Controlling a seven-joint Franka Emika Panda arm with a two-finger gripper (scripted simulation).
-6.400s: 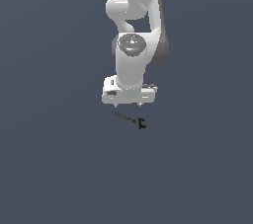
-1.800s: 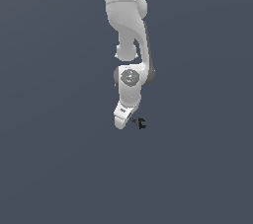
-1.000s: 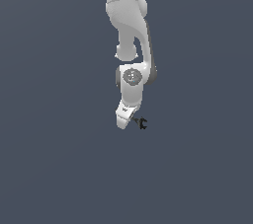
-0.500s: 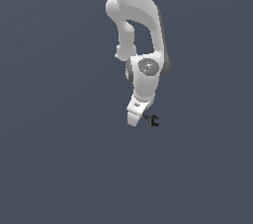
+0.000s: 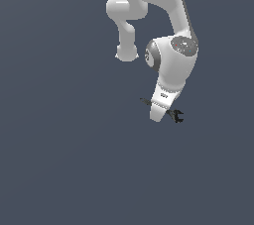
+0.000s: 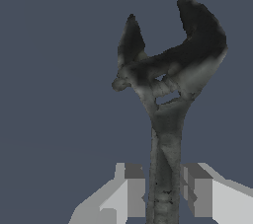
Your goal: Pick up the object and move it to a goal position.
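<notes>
One small dark wrench (image 6: 165, 99) sits clamped between the gripper (image 6: 163, 191) fingers (image 6: 131, 188), which press its slim shaft from both sides; its forked black jaw end juts out past the fingertips; in the exterior view the wrench (image 5: 176, 115) pokes out on either side of the gripper (image 5: 158, 114), the forked end toward the exterior view's right; the white arm (image 5: 171, 55) hangs tilted above a plain grey ground (image 5: 59, 159).

wrench (image 6: 165, 94) between fingers (image 6: 129, 191), seemingly gripped
</notes>
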